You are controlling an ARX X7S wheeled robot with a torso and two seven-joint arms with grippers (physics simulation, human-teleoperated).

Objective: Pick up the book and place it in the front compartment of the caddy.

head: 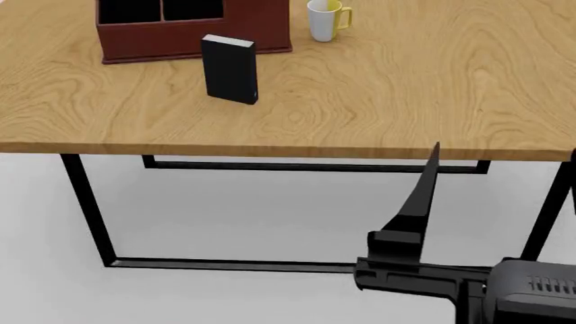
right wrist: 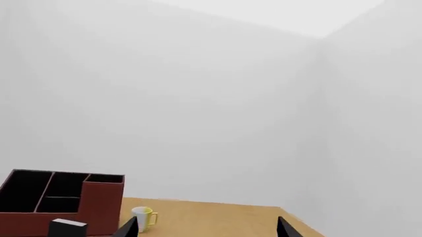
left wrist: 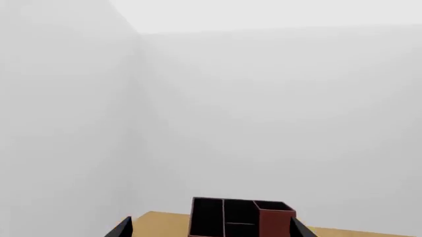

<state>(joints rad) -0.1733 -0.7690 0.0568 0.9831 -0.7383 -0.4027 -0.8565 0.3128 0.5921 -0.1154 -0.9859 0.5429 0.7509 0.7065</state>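
Note:
The book (head: 229, 69), black with white page edges, stands upright on the table just in front of the caddy (head: 193, 40); its top also shows in the right wrist view (right wrist: 66, 228). The red-brown, black-lined caddy (right wrist: 99, 207) has a split middle section, and the front compartment (right wrist: 58, 204) is its nearer half. My right gripper (right wrist: 206, 228) is open and empty, low in front of the table edge, right of the book. One of its fingers (head: 421, 189) points upward. My left gripper (left wrist: 211, 229) is open, facing the caddy (left wrist: 240, 217) from afar.
A white-and-yellow mug (head: 324, 19) stands right of the caddy. The wooden table (head: 405, 101) has black legs and a front edge above my right gripper. White walls lie behind.

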